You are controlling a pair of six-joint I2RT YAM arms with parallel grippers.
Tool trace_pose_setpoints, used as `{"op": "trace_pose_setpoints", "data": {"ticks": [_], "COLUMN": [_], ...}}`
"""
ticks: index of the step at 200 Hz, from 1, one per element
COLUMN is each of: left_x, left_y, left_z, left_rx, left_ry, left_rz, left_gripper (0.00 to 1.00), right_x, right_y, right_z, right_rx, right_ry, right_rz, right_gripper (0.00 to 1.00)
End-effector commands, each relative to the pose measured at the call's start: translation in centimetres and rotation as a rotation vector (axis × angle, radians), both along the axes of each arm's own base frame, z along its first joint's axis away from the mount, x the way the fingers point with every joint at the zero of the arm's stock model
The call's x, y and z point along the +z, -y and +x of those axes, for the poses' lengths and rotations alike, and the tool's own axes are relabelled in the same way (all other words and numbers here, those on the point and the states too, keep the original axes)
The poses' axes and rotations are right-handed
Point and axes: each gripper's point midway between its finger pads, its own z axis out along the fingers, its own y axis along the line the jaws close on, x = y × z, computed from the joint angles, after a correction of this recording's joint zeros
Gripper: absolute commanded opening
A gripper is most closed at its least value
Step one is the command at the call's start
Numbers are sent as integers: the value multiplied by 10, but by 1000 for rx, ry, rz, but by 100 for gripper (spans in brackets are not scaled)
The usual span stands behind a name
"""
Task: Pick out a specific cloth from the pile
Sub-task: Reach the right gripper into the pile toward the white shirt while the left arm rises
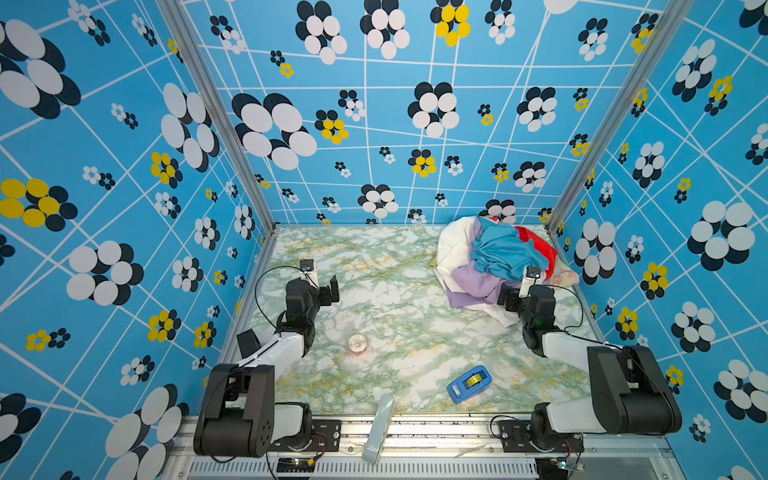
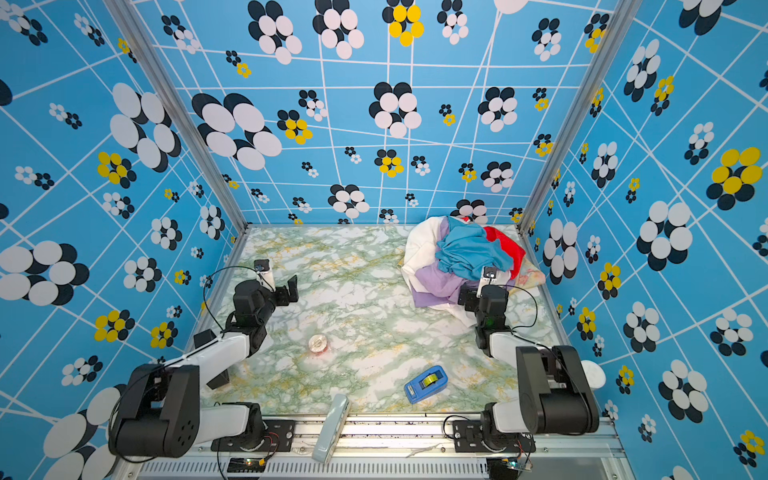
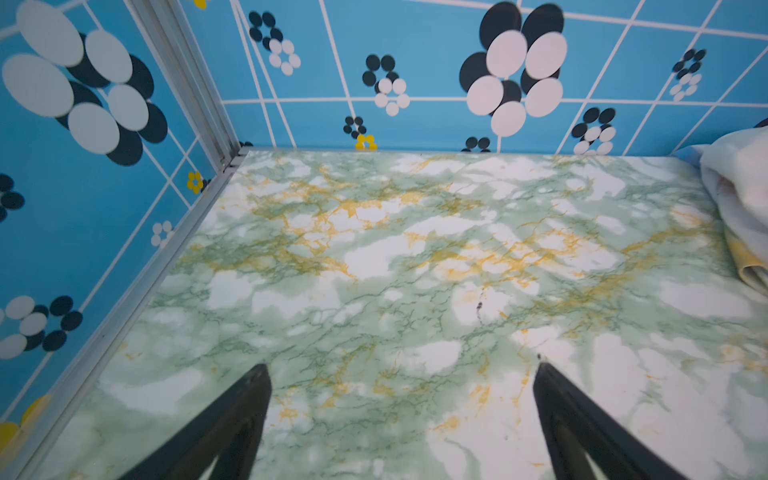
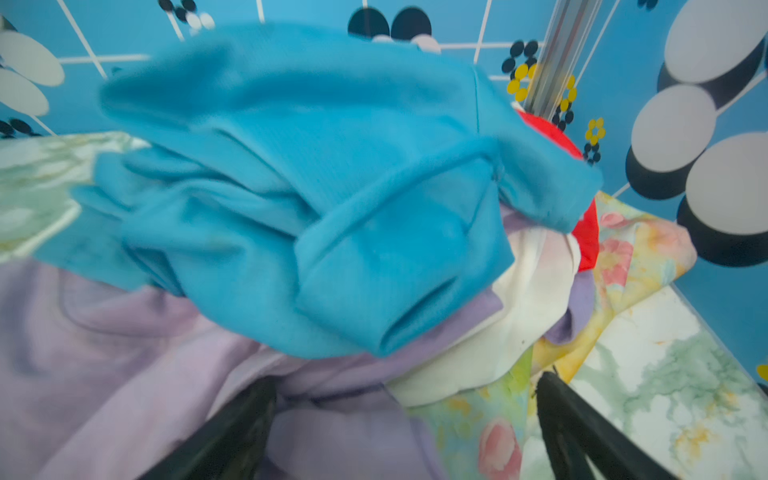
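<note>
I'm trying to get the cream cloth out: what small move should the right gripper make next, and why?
Probably ease the open right gripper forward and down onto the cream cloth, at its exposed fold. Its jaws stand wide over the lilac cloth at the edge of the pile, holding nothing, with that fold just ahead.

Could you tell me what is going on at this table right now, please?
On a green-marbled tabletop, the right gripper, jaws open, is at the near edge of a heap of mixed cloths, over a lilac cloth, gripping nothing. The large cream-white fabric sheet it must pick out lies partly buried on the heap's left side in both top views. The left gripper is open over bare tabletop, away from the heap.
</note>
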Motion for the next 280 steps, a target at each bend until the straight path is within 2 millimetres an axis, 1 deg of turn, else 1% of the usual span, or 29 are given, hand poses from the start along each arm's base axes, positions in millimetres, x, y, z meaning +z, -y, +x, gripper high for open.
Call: {"op": "trace_pose_setpoints", "data": {"ticks": [1,20,27,30,33,34,37,38,40,53,78,97,115,132,146,148,150,154,158,174,187,190,193,203,218,231,237,252,280], "left_x": [17,40,48,48,51,53,54,56,57,65,76,83,81,78,73,77,73,72,75,65,57,61,53,41,25,14,8,2,2], "left_y": [23,51,61,63,67,68,72,73,75,91,119,146,178,208,232,237,239,247,255,283,304,307,312,324,338,343,343,343,333], "left_z": [-11,-15,-15,-16,-16,-16,-16,-16,-16,-16,-14,-8,0,9,18,19,20,22,26,36,47,49,52,63,77,86,89,92,89], "left_rx": [-46,-121,-146,-151,-159,-161,-170,-172,-178,-216,-276,-341,-439,-510,-551,-561,-567,-582,-598,-641,-669,-678,-682,-695,-700,-682,-668,-647,-617], "left_ry": [-48,-47,-48,-54,-55,-54,-59,-57,-60,-68,-104,-140,-201,-249,-274,-271,-282,-288,-286,-319,-348,-343,-362,-394,-439,-473,-487,-496,-469], "left_rz": [-7,4,10,11,12,12,11,9,9,0,-6,-51,-133,-193,-195,-195,-193,-187,-184,-150,-145,-150,-153,-177,-208,-216,-216,-219,-216], "left_gripper": [99,99,99,99,99,99,99,99,99,99,96,87,86,86,85,85,85,85,85,85,82,82,81,81,79,78,78,78,79], "right_x": [20,38,45,52,52,56,56,59,59,72,92,100,101,100,100,100,100,101,101,98,95,94,93,91,86,82,80,74,54], "right_y": [-5,-13,-12,-12,-12,-18,-24,-24,-25,-29,-45,-59,-66,-78,-89,-91,-92,-95,-98,-109,-120,-122,-125,-134,-147,-159,-163,-175,-191], "right_z": [-13,-23,-26,-27,-28,-28,-30,-30,-31,-34,-32,-24,-13,-1,10,11,13,16,19,31,40,42,44,51,59,67,70,79,94], "right_rx": [-14,-3,-6,-6,-9,6,22,23,23,34,78,97,81,84,85,85,86,87,90,96,120,127,135,158,196,224,235,264,291], "right_ry": [-49,-60,-65,-53,-65,-54,-66,-57,-67,-65,-96,-153,-252,-334,-353,-353,-353,-351,-353,-370,-385,-389,-390,-394,-396,-403,-406,-418,-461], "right_rz": [-3,6,11,13,13,15,14,17,16,23,33,22,33,27,2,0,-1,-3,-3,19,46,53,62,93,146,187,205,242,282], "right_gripper": [99,99,99,99,99,99,99,99,99,99,99,99,99,99,99,99,99,99,99,99,97,97,97,97,97,95,94,91,88]}}
